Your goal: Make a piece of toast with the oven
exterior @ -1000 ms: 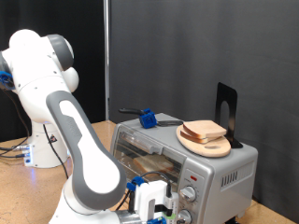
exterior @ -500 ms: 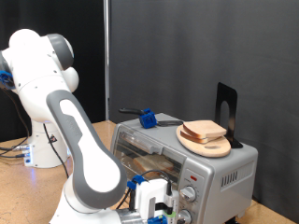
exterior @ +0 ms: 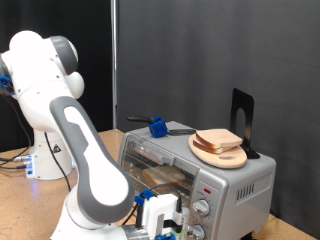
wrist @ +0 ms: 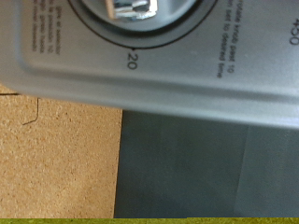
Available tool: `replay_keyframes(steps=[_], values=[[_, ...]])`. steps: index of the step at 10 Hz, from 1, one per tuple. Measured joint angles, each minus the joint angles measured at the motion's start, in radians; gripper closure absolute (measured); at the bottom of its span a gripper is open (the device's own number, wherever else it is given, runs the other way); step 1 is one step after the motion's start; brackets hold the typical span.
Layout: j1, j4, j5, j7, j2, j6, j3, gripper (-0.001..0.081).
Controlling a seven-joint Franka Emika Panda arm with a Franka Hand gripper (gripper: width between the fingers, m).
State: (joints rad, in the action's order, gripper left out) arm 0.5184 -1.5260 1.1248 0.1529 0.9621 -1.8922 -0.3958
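The silver toaster oven (exterior: 200, 175) stands at the exterior view's lower right. A pale tan slice, the piece of toast (exterior: 160, 178), shows inside it behind the glass door. My gripper (exterior: 168, 218) is low in front of the oven's knob panel (exterior: 206, 207), and its fingers are hidden by the hand. The wrist view is pressed close to the panel. It shows a metal knob (wrist: 131, 7) at the edge, a dial ring and the printed mark "20" (wrist: 132, 62). No fingertips show there.
On the oven's top a round wooden board (exterior: 220, 152) holds other bread slices (exterior: 218, 139). A black stand (exterior: 242, 120) is behind the board, and a blue-and-black tool (exterior: 157, 126) lies further back. The arm's white links (exterior: 85, 150) fill the exterior view's left. Brown cork tabletop (wrist: 56, 149) lies below the panel.
The hand has shifted very slightly at the oven's knob panel. Nothing else has visibly moved.
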Motion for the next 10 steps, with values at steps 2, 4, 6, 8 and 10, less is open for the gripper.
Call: replay_keyframes(steps=[2,4,6,8,10], values=[[-0.005,0.013,-0.026,-0.027,0.000,0.002,-0.001,0.0411],[-0.005,0.023,-0.032,-0.038,0.000,0.008,-0.004,0.0095],[-0.007,0.033,-0.046,-0.082,0.000,0.026,-0.005,0.0018],[-0.011,0.038,-0.074,-0.141,0.001,0.041,-0.003,0.0004],[-0.010,0.038,-0.073,-0.130,0.001,0.040,-0.004,-0.0002]])
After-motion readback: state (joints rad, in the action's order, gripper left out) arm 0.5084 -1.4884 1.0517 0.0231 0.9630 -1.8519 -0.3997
